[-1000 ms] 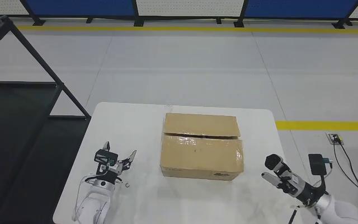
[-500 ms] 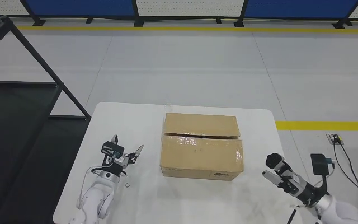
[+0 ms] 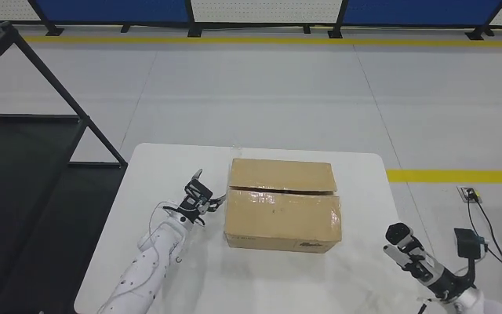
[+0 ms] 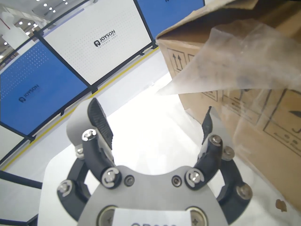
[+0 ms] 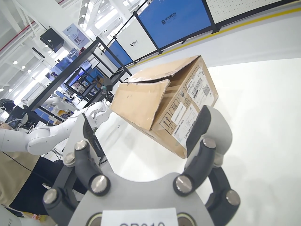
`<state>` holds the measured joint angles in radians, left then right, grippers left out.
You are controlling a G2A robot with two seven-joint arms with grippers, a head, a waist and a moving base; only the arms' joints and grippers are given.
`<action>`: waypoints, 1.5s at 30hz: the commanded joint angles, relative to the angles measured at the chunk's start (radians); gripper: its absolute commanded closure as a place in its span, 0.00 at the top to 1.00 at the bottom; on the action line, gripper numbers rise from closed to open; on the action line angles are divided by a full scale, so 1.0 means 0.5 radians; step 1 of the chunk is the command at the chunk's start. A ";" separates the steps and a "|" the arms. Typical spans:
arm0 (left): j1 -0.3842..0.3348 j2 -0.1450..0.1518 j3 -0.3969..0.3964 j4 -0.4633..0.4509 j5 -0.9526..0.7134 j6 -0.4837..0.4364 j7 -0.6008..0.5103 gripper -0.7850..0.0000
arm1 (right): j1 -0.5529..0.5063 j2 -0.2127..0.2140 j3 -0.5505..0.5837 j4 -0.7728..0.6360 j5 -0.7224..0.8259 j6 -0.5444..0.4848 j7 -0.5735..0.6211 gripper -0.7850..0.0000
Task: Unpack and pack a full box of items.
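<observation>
On the white table (image 3: 157,169) the cardboard box (image 3: 282,208) sits centred, flaps down, with the left gripper (image 4: 150,109) spread wide and empty beside loose tape (image 4: 225,64) at its end, apparently to begin unpacking, and the right gripper (image 5: 144,116), likewise spread and empty, well apart.

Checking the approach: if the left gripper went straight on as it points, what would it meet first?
Likely the loose clear tape hanging off the cardboard box, then the box's side behind it. The open left gripper sits close, though depth is unclear.
</observation>
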<state>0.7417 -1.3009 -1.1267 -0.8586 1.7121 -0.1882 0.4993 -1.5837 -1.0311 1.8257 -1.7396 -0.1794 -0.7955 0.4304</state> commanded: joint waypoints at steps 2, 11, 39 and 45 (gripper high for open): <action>-0.070 -0.035 0.067 0.122 -0.020 0.066 0.051 1.00 | -0.023 0.000 0.010 0.000 0.001 -0.009 -0.019 1.00; -0.149 -0.103 0.136 0.292 -0.111 0.281 0.211 1.00 | -0.004 0.006 -0.009 -0.002 0.002 -0.008 0.000 1.00; 0.110 -0.046 -0.125 0.135 -0.176 0.646 0.466 1.00 | 0.177 0.040 -0.111 0.117 0.070 -0.019 0.153 1.00; 0.264 0.000 -0.222 -0.006 -0.112 0.644 0.416 1.00 | 0.229 0.048 -0.140 0.132 0.083 -0.008 0.195 1.00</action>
<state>0.8563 -1.3055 -1.2284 -0.8472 1.6495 0.1366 0.7171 -1.4742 -1.0078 1.7591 -1.6740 -0.1383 -0.8000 0.5230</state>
